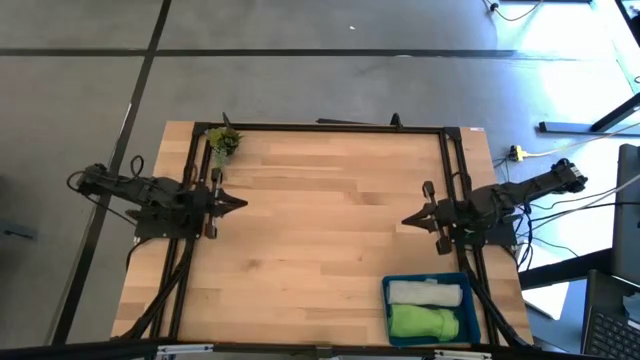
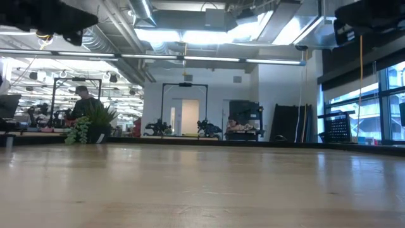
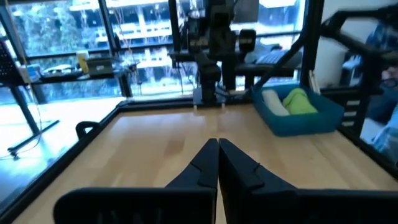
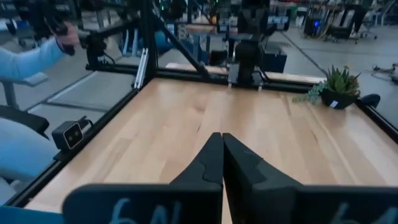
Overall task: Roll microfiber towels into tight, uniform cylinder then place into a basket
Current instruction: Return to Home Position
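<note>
The only writing in view is on the dark body behind the right pincer [image 4: 222, 135], seen from that arm's own wrist camera. There, pale handwritten marks [image 4: 127, 208] on the left side look like a "6" followed by an "N", though this is uncertain. A second pale scrawl on the right side is cut off and unreadable. Nothing else is legible in any view.

The wooden table [image 2: 202, 190] runs level to its far edge. At the left there stands a potted plant [image 2: 88, 128], with a person [image 2: 81, 101] in the room behind it.
</note>
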